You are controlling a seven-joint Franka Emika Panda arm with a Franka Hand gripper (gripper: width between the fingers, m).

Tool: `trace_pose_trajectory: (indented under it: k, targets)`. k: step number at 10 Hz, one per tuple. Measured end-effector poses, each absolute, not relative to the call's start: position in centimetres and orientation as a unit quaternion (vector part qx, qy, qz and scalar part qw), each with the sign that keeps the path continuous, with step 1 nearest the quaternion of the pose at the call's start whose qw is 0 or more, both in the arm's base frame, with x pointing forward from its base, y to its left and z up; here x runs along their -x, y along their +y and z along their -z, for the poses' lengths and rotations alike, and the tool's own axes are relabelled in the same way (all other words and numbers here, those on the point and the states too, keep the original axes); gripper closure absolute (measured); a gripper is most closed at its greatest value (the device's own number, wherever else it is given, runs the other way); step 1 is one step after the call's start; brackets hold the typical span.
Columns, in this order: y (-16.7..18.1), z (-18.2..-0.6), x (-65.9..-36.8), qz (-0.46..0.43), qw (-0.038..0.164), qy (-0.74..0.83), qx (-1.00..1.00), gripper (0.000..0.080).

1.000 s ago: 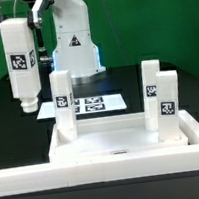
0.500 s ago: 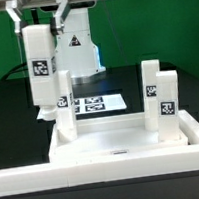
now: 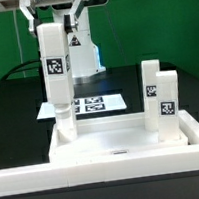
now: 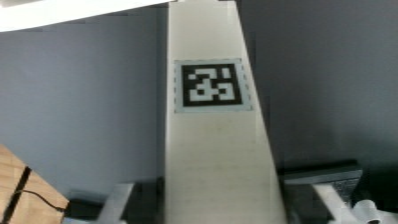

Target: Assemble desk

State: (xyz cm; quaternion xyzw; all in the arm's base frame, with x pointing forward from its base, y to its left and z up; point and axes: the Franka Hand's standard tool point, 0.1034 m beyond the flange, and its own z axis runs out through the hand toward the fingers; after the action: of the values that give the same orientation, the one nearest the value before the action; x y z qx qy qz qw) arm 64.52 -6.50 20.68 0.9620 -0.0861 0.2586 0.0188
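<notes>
My gripper (image 3: 50, 21) is shut on the top end of a white square leg (image 3: 53, 65) with a black-and-white tag, holding it upright above the left end of the desk top (image 3: 124, 150). The held leg overlaps a leg standing at the top's left corner, of which only the lower part (image 3: 67, 128) shows. Whether they touch I cannot tell. Two more legs (image 3: 152, 89) (image 3: 170, 105) stand at the right end. In the wrist view the held leg (image 4: 214, 120) runs out from between my gripper's (image 4: 217, 205) fingers (image 4: 125, 200).
The marker board (image 3: 96, 104) lies on the black table behind the desk top. The robot base (image 3: 79, 45) stands at the back. A long white rail (image 3: 27, 178) lies along the front of the desk top.
My gripper has carried the leg toward the exterior view's right, from beyond the desk top's left end to in front of the left standing leg. The other legs have not moved.
</notes>
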Motion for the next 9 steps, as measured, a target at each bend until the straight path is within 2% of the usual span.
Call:
trace_pose_trajectory:
  k: [2, 5, 9]
  targets:
    - [-9.2, -20.8, -62.9, -0.261, 0.015, -0.077, -0.962, 0.0511]
    - [-8.8, -19.7, -62.8, -0.256, 0.014, -0.067, -0.964, 0.0511]
    - [-7.6, -16.9, -62.4, -0.237, 0.016, -0.063, -0.969, 0.0511]
